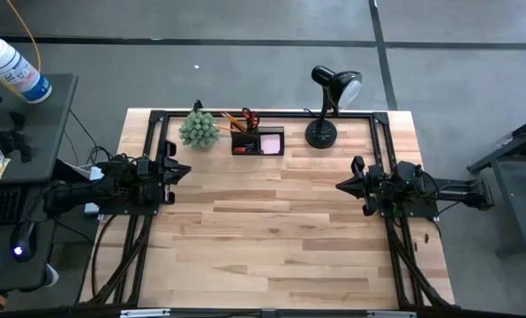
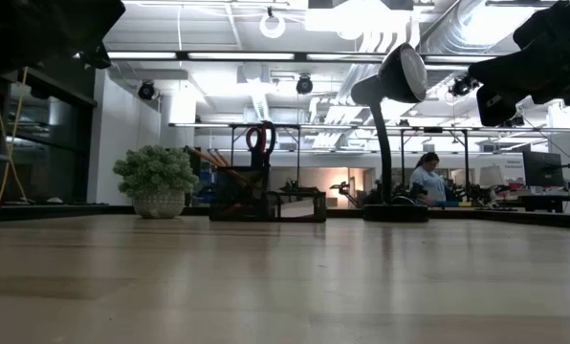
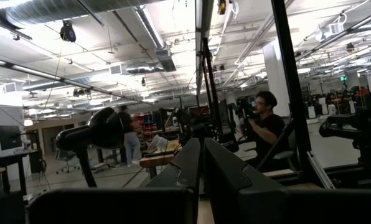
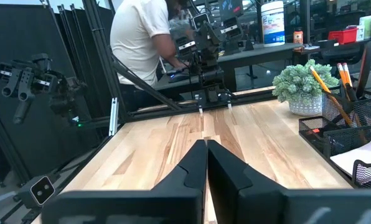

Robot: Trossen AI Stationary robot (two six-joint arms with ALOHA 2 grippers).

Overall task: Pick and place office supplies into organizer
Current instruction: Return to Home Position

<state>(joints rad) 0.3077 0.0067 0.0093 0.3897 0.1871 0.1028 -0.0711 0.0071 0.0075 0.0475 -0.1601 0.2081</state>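
The organizer (image 1: 257, 141) stands at the far edge of the table (image 1: 272, 238), between the plant (image 1: 199, 130) and the desk lamp (image 1: 323, 132). The scissors (image 1: 249, 117) stand in its taller compartment with the handles up. Beside them are the pencils (image 1: 235, 118), which lean toward the plant. The pink sticky-note pad (image 1: 271, 141) lies in the lower compartment, on the lamp's side.

The left gripper (image 1: 180, 170) hangs over the table's left side, well apart from the organizer, and points across toward the other arm. Its fingers (image 3: 185, 168) are drawn together with only a thin slit between them, and they hold nothing. The right gripper (image 1: 345, 186) faces it from the right side, closed the same way and also empty. Both are raised clear of the wood (the low view shows dark arm parts only in its upper corners). A person (image 4: 139, 37) in a white shirt stands beyond the table.
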